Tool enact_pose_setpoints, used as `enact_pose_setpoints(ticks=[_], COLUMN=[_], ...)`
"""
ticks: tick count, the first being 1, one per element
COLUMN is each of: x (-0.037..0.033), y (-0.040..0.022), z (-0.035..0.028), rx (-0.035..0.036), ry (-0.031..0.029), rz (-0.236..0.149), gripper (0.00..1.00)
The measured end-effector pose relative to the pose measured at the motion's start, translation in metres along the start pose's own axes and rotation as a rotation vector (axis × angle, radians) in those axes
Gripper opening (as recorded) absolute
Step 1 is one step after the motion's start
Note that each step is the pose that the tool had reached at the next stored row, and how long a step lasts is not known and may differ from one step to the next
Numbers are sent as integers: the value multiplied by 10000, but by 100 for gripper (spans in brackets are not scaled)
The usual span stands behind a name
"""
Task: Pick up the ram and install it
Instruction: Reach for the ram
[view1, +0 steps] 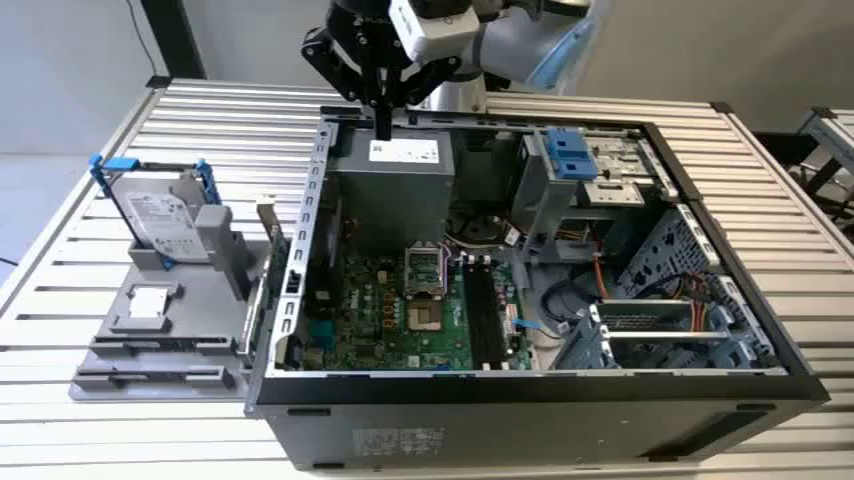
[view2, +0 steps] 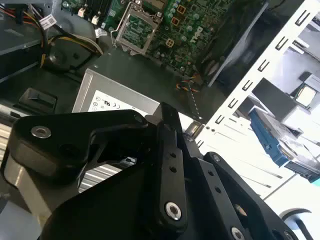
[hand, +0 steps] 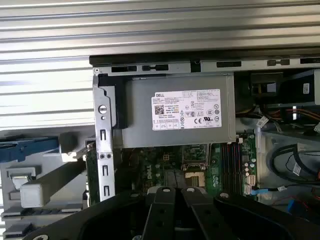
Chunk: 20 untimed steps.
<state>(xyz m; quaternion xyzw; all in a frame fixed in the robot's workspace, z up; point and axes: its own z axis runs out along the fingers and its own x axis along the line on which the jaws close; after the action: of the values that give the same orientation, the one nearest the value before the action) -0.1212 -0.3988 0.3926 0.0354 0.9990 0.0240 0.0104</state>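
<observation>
— Slatted metal table (view1: 80, 440), with the open computer case (view1: 534, 388) lying on it. What was the gripper (view1: 384, 128) doing?

— It hung fingers-down over the far end of the case, just above the grey power supply (view1: 394, 180). Both wrist views showed the black fingers (hand: 162, 215) pressed together, with nothing visible between them.

— And the ram?

— The ram (view1: 276, 255) was outside the case. It stood on its long edge at the near end of the grey holder (view1: 160, 345), on the exterior view's left.

— How did it look?

— It was seen nearly edge-on, as a thin, dark, narrow strip. I could not make out its chips or label from that angle.

— How far was it from the gripper?

— Well apart. It sat lower, nearer the camera, and toward the exterior view's left of the fingertips, with the case wall between them.

— Which way did it run?

— Its long axis ran from left to right in the exterior view. Its flat faces were upright.

— What else was around it?

— The silver hard drive (view1: 167, 225) in its blue bracket stood in the same holder, farther from the exterior camera. Inside the case, the long black slots (view1: 483, 320) sat on the green motherboard (view1: 387, 310).
</observation>
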Motion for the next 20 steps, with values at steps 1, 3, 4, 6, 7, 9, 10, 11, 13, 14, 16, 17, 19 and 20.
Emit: enact_pose_setpoints(ticks=[1,3,4,6,7,9,10,11,13,14,16,17,19,20], x=[0,0,0,0,0,0,0,4,15,23,45,58,85,98], y=[0,0,0,0,0,0,0,0,-1,-2,-3,-4,-6,-7], z=[0,0,0,0,0,0,0,0,0,0,-1,-1,-2,-2], rx=[0,0,0,0,0,0,0,0,-1,-1,0,0,0,0], ry=[0,0,0,0,0,0,0,0,0,-1,0,0,0,0], rz=[0,0,0,0,0,0,-1,0,-1,-1,-1,0,0,0], gripper=[0,0,0,0,0,0,0,0,0,0,0,0,0,0])
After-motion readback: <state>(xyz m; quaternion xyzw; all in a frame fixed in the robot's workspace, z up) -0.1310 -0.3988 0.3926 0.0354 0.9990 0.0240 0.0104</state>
